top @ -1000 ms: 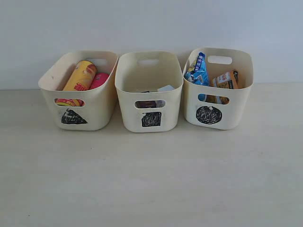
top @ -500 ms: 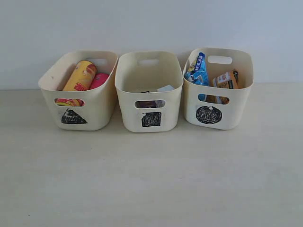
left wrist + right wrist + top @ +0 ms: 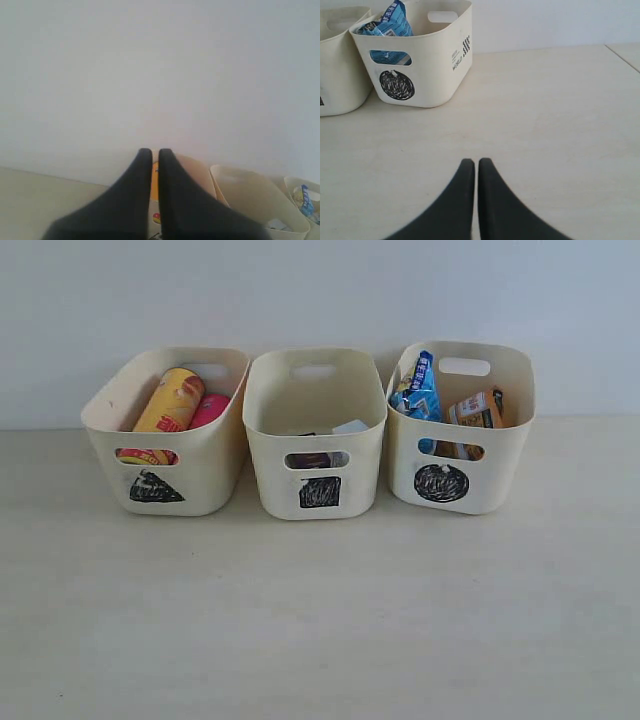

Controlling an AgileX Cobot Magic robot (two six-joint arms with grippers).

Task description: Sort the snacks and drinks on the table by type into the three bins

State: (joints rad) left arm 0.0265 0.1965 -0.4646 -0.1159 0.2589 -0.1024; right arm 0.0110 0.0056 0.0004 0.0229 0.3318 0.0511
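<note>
Long chip tubes, yellow-orange (image 3: 172, 405) and magenta (image 3: 209, 408), in cream plastic triangle-marked bin (image 3: 205, 480). Long axes front-to-back, tilted, upper ends toward rear wall. White carton (image 3: 351, 426) and dark purple carton (image 3: 312, 460) low in square-marked bin (image 3: 270, 475). Blue crinkly bag (image 3: 418, 390) and orange bag (image 3: 475, 412) upright in circle-marked bin (image 3: 500, 465). Left end effector (image 3: 155, 152) and right end effector (image 3: 476, 162) clenched, empty. Right one over pale beige surface (image 3: 545, 125).

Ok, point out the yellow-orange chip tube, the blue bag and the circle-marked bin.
yellow-orange chip tube (image 3: 172, 405), exterior view, on its printed side.
blue bag (image 3: 420, 390), exterior view, on its upper front.
circle-marked bin (image 3: 492, 475), exterior view, on its bare front wall.
</note>
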